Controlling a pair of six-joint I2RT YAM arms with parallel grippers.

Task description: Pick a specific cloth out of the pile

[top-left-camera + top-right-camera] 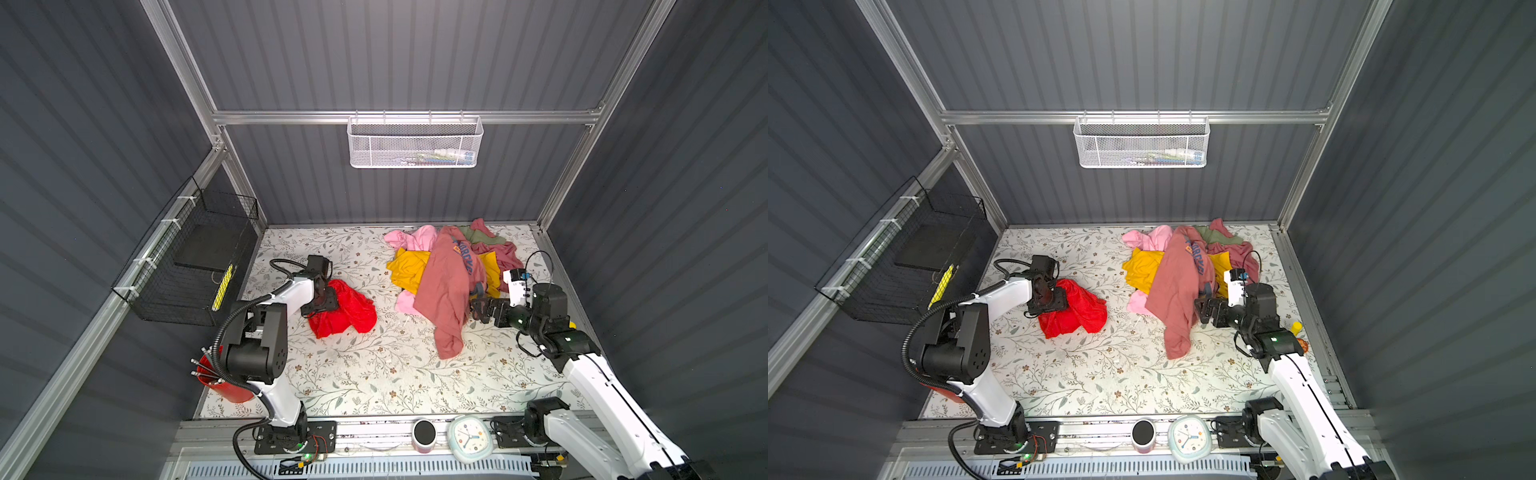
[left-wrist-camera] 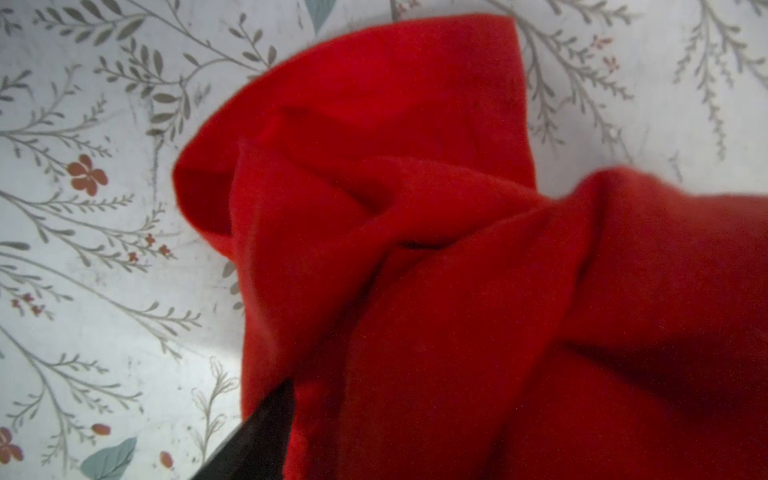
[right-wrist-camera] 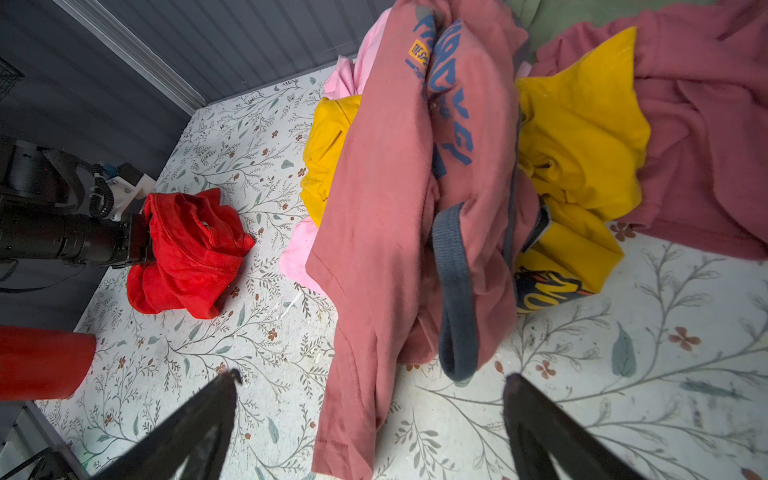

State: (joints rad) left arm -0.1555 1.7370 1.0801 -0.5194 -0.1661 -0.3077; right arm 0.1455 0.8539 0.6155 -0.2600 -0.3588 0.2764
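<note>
The cloth [image 1: 349, 309] [image 1: 1077, 311], bright scarlet red, lies crumpled on the floral tabletop, well to the left of the pile [image 1: 449, 266] [image 1: 1183, 266]. My left gripper [image 1: 327, 300] [image 1: 1058, 301] sits against the cloth's left edge. In the left wrist view the cloth [image 2: 415, 208] covers the middle and right of the frame; one black finger [image 2: 266, 432] stands off to the side and the other is hidden under red folds. My right gripper [image 1: 476, 309] [image 3: 372, 378] is open at the near edge of the dusty-rose shirt [image 3: 382, 208], holding nothing.
Mustard-yellow [image 1: 409, 266], light pink [image 1: 409, 239], olive [image 1: 473, 235] and maroon [image 1: 505, 253] garments make up the heap. A black wire basket [image 1: 195, 266] hangs on the left wall, a white mesh basket [image 1: 415, 141] at the back. A red cup [image 1: 220, 378], a can [image 1: 424, 434] and a clock [image 1: 469, 436] stand near the front.
</note>
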